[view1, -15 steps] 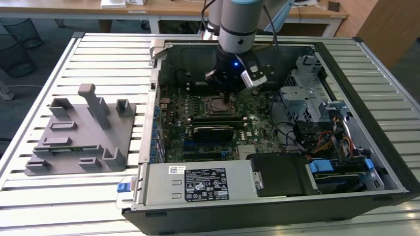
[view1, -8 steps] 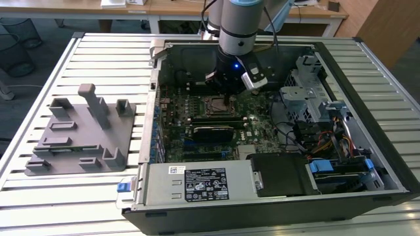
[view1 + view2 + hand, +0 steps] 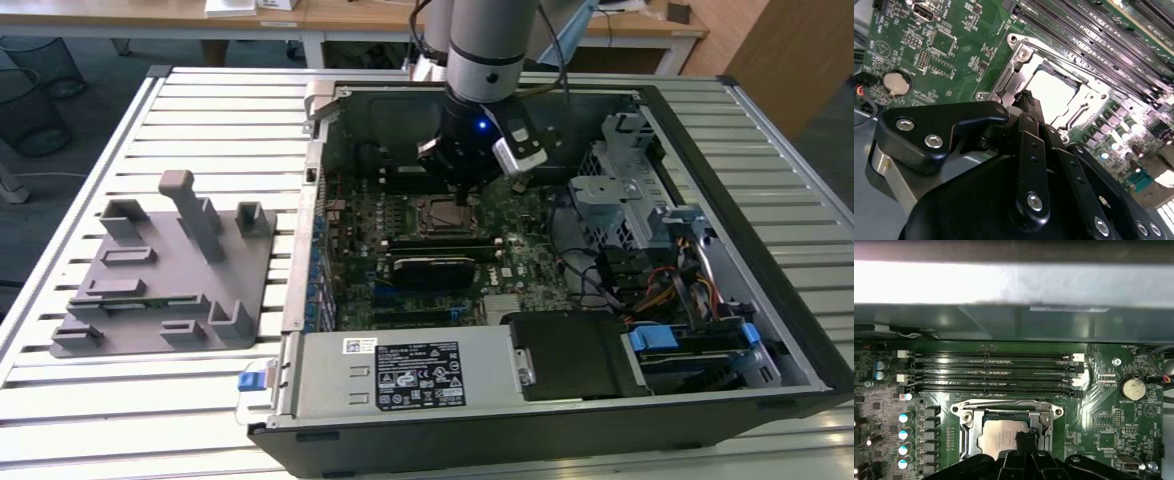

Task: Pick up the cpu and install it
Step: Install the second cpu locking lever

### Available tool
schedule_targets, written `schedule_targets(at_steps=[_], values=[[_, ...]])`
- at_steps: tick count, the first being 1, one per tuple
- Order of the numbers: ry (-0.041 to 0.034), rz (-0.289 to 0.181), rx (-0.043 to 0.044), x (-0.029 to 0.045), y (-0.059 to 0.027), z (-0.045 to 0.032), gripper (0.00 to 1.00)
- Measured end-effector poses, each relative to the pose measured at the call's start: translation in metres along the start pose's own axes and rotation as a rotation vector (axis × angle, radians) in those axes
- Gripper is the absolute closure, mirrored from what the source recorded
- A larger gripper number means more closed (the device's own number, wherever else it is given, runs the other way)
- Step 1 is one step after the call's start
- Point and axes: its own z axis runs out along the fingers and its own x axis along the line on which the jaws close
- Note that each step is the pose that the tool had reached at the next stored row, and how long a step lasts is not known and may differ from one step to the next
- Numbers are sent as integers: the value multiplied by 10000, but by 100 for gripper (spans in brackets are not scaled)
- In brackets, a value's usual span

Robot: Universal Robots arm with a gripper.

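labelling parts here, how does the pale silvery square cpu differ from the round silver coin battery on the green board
The pale silvery square cpu is square and sits inside a metal socket frame; the round silver coin battery is a disc in its own small holder. The cpu is clearly the larger. The gripper is right at the cpu, well away from the battery. Both lie flat on the green motherboard and look pale and metallic.

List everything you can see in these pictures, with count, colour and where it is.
computer case: one, black, open on the slatted table
slatted table: one, pale grey, under everything
tray: one, grey, upright posts, at the exterior view's left of the case
motherboard: one, green, inside the case
cpu: one, silvery, lying in the socket
socket frame: one, metal, around the cpu
memory slots: four, black, beside the socket
coin battery: one, silver, on the motherboard
gripper: one, black, over the cpu
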Motion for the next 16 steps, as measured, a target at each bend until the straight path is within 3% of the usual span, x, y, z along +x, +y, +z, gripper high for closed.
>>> schedule_targets(at_steps=[7, 16], values=[[1, 0, 4, 1, -28, -29, 89], [1, -1, 6, 1, -162, -31, 89]])
